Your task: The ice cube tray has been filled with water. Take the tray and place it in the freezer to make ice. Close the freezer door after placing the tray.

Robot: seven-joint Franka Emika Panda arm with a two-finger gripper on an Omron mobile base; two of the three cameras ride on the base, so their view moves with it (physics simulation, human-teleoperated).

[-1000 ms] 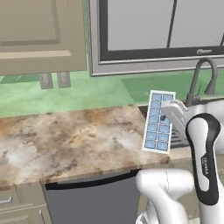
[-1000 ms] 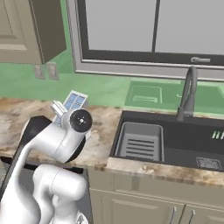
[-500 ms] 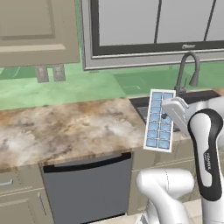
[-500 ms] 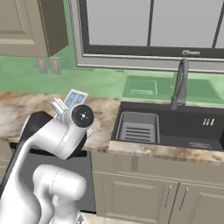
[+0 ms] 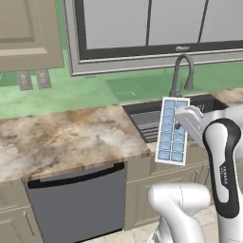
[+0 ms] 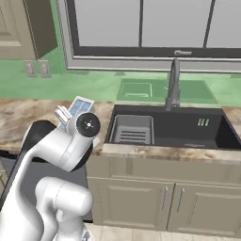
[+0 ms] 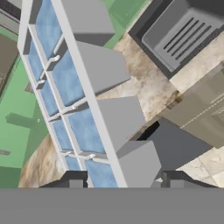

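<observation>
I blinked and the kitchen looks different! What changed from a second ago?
The base drove, so the whole view slid: the sink and faucet now sit further left. Nothing was picked up or let go. The tool stays clamped on the ice cube tray, held upright as before.

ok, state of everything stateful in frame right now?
ice cube tray: lifted off the counter, standing nearly upright, cells blue
gripper: shut on the ice cube tray
faucet: no water running
dishwasher: door closed
under-sink cabinet doors: closed
sink: grey rack inside at left
</observation>
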